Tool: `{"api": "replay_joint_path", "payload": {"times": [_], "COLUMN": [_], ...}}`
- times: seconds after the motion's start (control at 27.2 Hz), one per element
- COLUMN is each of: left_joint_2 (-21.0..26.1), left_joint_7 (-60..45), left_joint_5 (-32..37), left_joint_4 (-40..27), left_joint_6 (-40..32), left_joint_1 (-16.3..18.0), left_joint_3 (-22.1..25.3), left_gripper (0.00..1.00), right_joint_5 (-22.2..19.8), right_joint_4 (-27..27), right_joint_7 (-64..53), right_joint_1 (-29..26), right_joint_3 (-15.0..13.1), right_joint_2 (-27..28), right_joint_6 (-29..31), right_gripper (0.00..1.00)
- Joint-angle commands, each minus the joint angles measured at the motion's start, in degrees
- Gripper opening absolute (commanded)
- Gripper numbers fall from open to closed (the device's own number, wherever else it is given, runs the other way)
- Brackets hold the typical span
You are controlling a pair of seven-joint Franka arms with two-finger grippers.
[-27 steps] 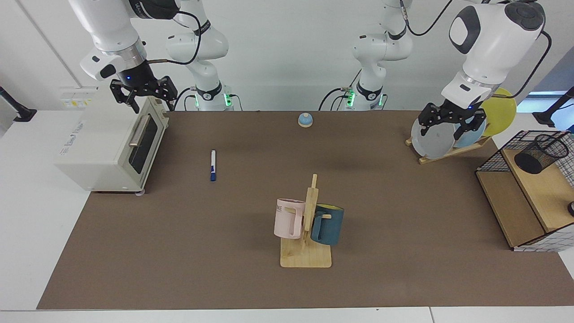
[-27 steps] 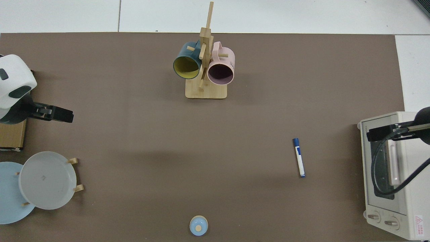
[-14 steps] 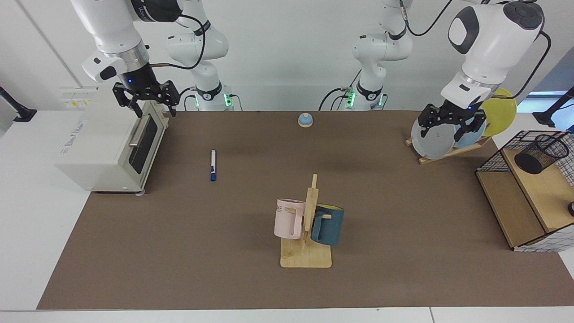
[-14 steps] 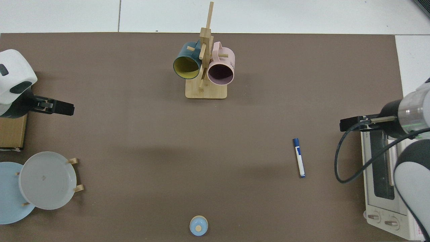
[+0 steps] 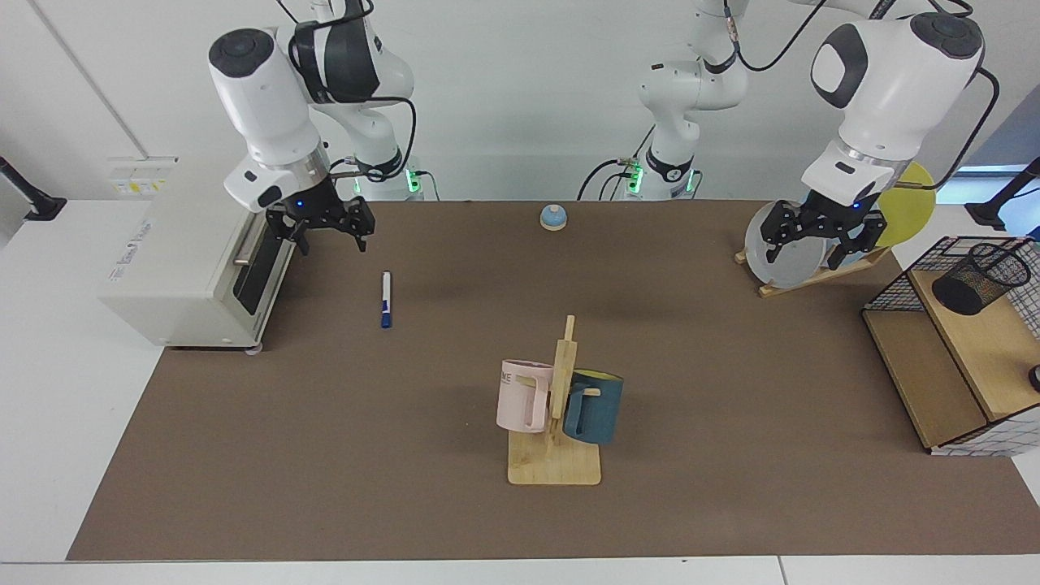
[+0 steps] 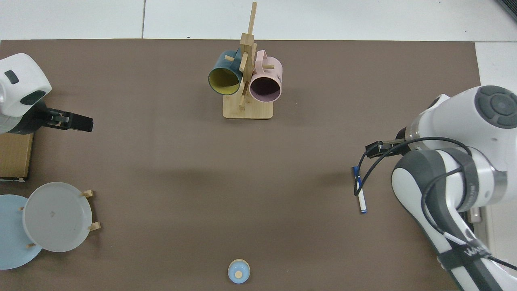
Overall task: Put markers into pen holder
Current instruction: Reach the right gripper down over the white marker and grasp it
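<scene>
1. Lying flat on the counter (image 5: 325, 455), the marker (image 5: 386, 299) is untouched, blue cap toward the camera.
2. Right gripper (image 5: 325, 230) hangs near it beside the oven (image 5: 187, 260), jaws spread, empty.
3. Left gripper (image 5: 821, 236) waits at the plates (image 5: 784, 248), jaws spread.
4. Holder (image 5: 979, 279) sits on the shelf (image 5: 987, 349).

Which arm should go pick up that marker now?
The right arm: its right gripper hangs open beside the marker, while the left gripper is across the table at the plates.
</scene>
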Motion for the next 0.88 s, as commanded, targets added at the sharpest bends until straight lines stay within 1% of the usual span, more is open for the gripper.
{"api": "replay_joint_path", "payload": {"times": [0.0, 0.22, 0.29, 0.4, 0.55, 0.66, 0.85], "left_joint_2": [1.77, 1.33, 0.98, 0.80, 0.45, 0.01, -1.66], "left_joint_7": [0.61, 0.08, -0.01, 0.17, 0.78, 0.87, 1.83], "left_joint_5": [0.09, 0.18, 0.18, 0.18, 0.18, 0.18, 0.27], "left_joint_4": [0.55, -1.11, -2.08, -2.26, -2.35, -3.49, -6.74], "left_joint_6": [0.46, -0.15, -0.15, -0.42, -1.03, -0.77, 1.07], "left_joint_1": [-0.49, -1.28, -1.28, -1.19, -1.10, -0.93, -1.02], "left_joint_3": [0.80, 0.97, 1.15, 1.32, 1.41, 1.41, 2.11], "left_gripper": [1.00, 1.00, 1.00, 1.00, 1.00, 1.00, 1.00], "right_joint_5": [0.99, 0.99, 0.99, 0.99, 0.99, 0.99, 0.99], "right_joint_4": [-4.44, -10.06, -11.99, -14.63, -15.69, -15.87, -16.75], "right_joint_7": [0.83, 0.48, 0.66, 0.83, 1.97, 3.90, 5.58], "right_joint_1": [1.28, 1.81, 1.90, 1.81, 3.13, 3.31, 3.48], "right_joint_3": [-0.01, -0.01, -0.01, 0.08, -0.01, -0.01, -0.01], "right_joint_2": [1.05, 0.79, 0.26, 0.17, 1.75, 2.72, 2.81], "right_joint_6": [5.55, 6.78, 8.01, 11.34, 15.30, 15.84, 16.01], "right_gripper": [1.00, 1.00, 1.00, 1.00, 1.00, 1.00, 0.99]}}
